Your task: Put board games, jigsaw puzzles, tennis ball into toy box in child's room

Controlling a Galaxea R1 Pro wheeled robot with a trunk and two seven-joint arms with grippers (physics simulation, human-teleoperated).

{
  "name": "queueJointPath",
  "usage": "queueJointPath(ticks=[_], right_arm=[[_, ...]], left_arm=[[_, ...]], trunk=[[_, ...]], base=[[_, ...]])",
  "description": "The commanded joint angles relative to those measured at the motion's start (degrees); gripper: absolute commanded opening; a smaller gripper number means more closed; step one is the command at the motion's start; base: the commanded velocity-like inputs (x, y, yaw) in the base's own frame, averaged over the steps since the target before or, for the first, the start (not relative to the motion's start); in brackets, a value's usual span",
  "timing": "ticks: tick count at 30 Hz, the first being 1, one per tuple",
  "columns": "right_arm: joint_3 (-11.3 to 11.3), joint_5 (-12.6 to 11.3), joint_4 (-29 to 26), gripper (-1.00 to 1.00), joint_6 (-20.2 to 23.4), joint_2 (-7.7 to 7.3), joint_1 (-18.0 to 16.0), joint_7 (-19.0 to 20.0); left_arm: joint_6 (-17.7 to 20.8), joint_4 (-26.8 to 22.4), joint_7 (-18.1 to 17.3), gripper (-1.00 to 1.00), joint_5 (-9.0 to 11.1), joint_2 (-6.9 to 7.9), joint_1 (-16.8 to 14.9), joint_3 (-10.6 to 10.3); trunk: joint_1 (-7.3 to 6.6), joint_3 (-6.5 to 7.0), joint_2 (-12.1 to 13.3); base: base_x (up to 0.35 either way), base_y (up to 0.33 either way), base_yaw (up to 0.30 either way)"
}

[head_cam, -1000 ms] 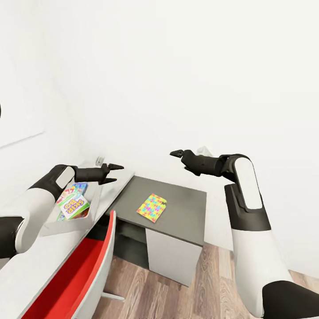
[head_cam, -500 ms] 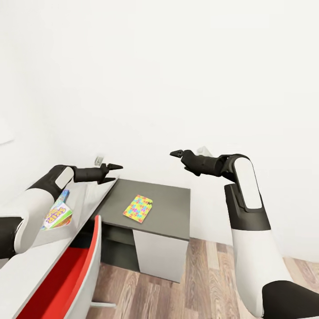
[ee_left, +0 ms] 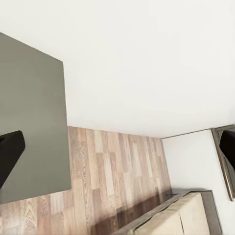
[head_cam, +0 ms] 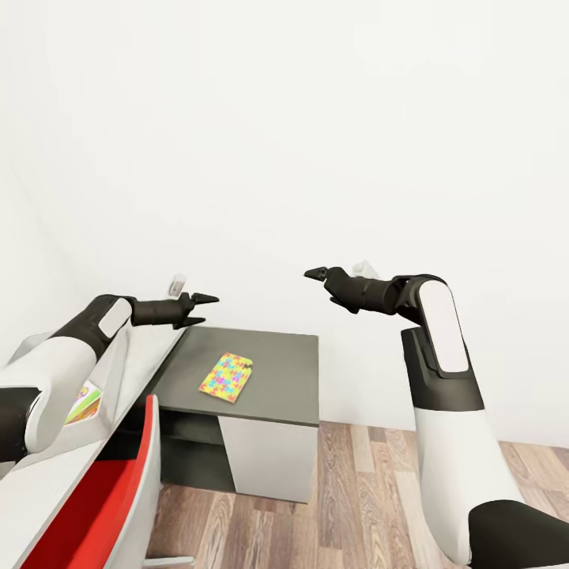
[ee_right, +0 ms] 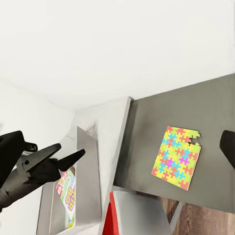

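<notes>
Dark grey tabletop [head_cam: 276,371] carries one puzzle [head_cam: 226,377], lying flat and untouched. My left end effector [head_cam: 199,309] hovers spread and empty near the toy box [ee_right: 87,186], which holds a board game [ee_right: 67,195]. My right end effector [head_cam: 320,276]: spread, empty.

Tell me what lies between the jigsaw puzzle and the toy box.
In the right wrist view, bare dark desk top separates jigsaw puzzle from toy box; left end effector hovers nearby.
</notes>
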Motion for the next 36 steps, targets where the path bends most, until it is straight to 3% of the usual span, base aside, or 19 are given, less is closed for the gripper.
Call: queueJointPath(ticks=[1,5,17,22,24,25,36], right_arm=[[-0.02,-0.46,-0.10,1.00,0.09,0.03,-0.08,-0.68],[0.09,-0.44,-0.21,1.00,0.05,0.03,-0.15,-1.00],[0.14,-0.44,-0.08,1.00,0.06,-0.01,-0.13,-1.31],[0.18,-0.44,-0.09,1.00,0.04,-0.05,-0.16,-1.40],[0.10,-0.44,-0.20,1.00,0.10,-0.30,-0.16,-1.42],[0.09,-0.44,-0.21,1.00,0.11,-0.37,-0.15,-1.42],[0.07,-0.44,0.01,1.00,0.05,-0.40,-0.19,-1.43]], left_arm=[[0.21,0.00,0.04,1.00,0.33,0.07,-0.03,-0.49],[0.30,-0.06,0.94,1.00,0.27,0.07,-0.02,-0.80],[0.29,-0.24,10.02,1.00,0.27,-0.05,-0.05,-0.64],[-0.10,-0.32,15.72,1.00,0.32,-0.19,-0.12,-0.40],[-0.38,-0.89,22.04,1.00,0.46,-0.47,-0.18,-0.08],[-0.41,-1.40,22.94,1.00,0.49,-0.49,-0.17,-0.05],[-0.58,-3.80,24.42,1.00,0.52,-0.41,-0.15,-0.30]], trunk=[[0.04,-0.12,-0.13],[0.04,-0.10,-0.13],[0.04,-0.09,-0.13],[0.04,-0.09,-0.13],[0.04,-0.09,-0.13],[0.04,-0.09,-0.13],[0.04,-0.09,-0.13]], base=[[-0.001,0.002,-0.043],[0.000,0.001,-0.021],[0.000,0.000,-0.002],[0.000,0.000,0.000],[0.000,0.000,0.000],[0.000,0.000,0.000],[0.000,0.000,0.000]])
